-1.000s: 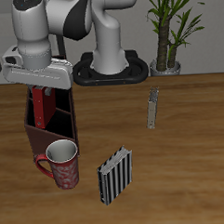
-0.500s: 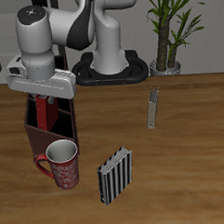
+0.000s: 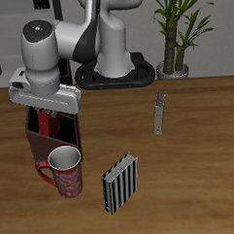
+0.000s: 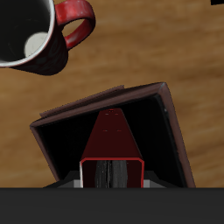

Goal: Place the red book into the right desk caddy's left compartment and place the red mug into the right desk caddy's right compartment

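Observation:
The red book (image 3: 51, 121) stands upright inside the right desk caddy (image 3: 40, 144), its lower part hidden behind the maroon walls. My gripper (image 3: 49, 114) sits directly above the caddy's open part, shut on the book's top. In the wrist view the red book (image 4: 111, 147) drops away below me into the caddy (image 4: 173, 131); I cannot tell which compartment it is in. The red mug (image 3: 65, 171) stands upright on the table, touching or nearly touching the caddy's low front end. In the wrist view the red mug (image 4: 35, 37) is just beyond the caddy's wall.
A black-and-white striped book (image 3: 121, 184) stands on the table beside the mug, nearer the front edge. A small grey object (image 3: 160, 114) lies farther back toward the middle. A potted plant (image 3: 173, 33) and the robot's base (image 3: 115, 70) are at the back.
My hand has come lower over the caddy, and the red book has sunk deeper between its walls. The mug and the striped book have stayed put.

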Robot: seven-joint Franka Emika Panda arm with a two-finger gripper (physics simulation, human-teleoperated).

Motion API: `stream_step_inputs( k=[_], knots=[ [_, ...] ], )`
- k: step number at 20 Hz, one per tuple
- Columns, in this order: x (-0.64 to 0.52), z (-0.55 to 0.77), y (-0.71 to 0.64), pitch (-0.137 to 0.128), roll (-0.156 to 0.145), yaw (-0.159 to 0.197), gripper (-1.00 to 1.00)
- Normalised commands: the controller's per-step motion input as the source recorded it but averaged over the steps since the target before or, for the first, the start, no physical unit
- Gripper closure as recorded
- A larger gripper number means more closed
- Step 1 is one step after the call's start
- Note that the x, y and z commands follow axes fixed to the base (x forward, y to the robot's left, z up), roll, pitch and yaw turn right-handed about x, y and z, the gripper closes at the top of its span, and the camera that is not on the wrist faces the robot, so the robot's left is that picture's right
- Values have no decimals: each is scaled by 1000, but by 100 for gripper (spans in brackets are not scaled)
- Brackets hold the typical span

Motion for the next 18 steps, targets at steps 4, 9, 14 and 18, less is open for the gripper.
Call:
stream_step_inputs(
  k=[4, 9, 14, 18],
  knots=[
    [70, -157, 36, 20, -4, 9, 100],
    [62, -175, 53, 40, -8, 3, 100],
    [54, -34, -14, 8, -24, 2, -100],
    [-53, 132, 9, -31, -7, 21, -100]
  ],
)
